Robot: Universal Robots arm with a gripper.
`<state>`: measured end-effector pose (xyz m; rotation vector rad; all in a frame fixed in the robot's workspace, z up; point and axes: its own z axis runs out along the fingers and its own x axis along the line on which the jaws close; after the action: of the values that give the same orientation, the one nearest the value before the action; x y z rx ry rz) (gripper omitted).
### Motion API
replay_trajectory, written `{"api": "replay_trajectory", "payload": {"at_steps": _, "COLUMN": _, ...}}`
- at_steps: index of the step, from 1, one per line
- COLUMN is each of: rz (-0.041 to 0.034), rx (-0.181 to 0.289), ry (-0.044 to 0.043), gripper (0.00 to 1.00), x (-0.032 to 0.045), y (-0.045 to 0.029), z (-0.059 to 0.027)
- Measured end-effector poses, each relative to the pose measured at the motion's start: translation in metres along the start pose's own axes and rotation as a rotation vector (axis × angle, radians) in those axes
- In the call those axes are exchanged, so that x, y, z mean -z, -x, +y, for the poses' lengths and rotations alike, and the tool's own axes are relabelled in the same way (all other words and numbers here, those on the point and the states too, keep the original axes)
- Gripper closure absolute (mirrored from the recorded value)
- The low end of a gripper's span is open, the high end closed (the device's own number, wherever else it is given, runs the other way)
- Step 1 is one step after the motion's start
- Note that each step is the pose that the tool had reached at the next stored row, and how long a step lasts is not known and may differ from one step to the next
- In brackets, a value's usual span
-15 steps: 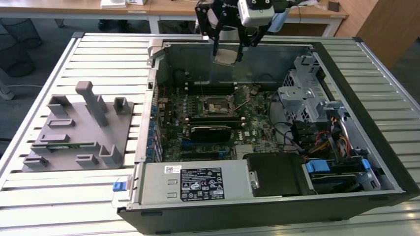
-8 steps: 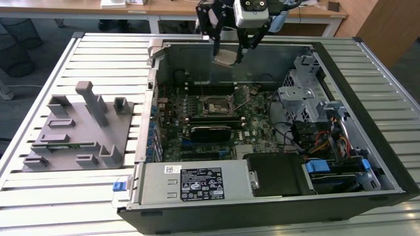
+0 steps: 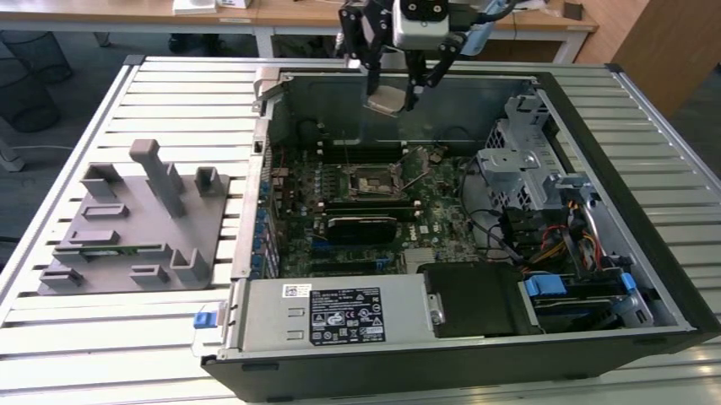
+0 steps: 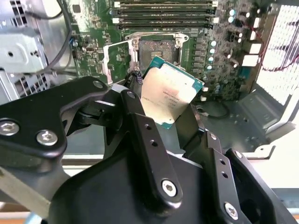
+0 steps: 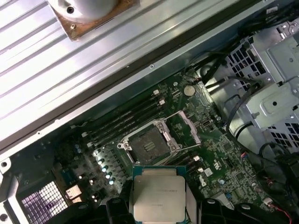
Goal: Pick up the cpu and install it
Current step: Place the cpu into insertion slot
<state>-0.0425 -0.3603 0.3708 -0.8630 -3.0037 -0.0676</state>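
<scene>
**Clerk:** State of the gripper?

**Inspector:** The gripper [image 3: 390, 99] hangs over the open computer case [image 3: 631, 110], toward its far wall in the exterior view. Its jaws are clamped on the cpu [image 4: 170, 93], one black finger [image 4: 140, 121] against each of two opposite edges.

**Clerk:** Position of the cpu?

**Inspector:** In the air, clear of the motherboard [image 3: 295, 211] and touching nothing but the fingers. Its silver-grey metal top faces both wrist cameras, with the thin green edge showing round it. In the second wrist view it sits tilted between the fingers.

**Clerk:** And the socket?

**Inspector:** The socket [image 5: 149, 145] lies bare below the chip and apart from it. Its metal frame [image 5: 187, 127] is swung open to one side. Memory slots [image 4: 163, 14] run just beside the socket.

**Clerk:** Other items noted?

**Inspector:** A black heatsink block [image 3: 360, 228] sits on the board, nearer the camera than the socket in the exterior view. The power supply [image 3: 338, 314] occupies the near end of the case. A grey plastic fixture [image 3: 124, 228] stands on the slatted table [image 3: 181, 84], on the exterior view's left, close beside the case.
</scene>
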Motion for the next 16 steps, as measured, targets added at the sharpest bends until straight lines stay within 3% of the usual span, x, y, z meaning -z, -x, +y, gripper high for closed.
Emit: {"api": "replay_trajectory", "payload": {"at_steps": 16, "rz": -0.0077, "rx": -0.196, "ry": 0.0053, "gripper": 0.47, "x": -0.0032, "y": -0.0001, "z": 0.0001}}
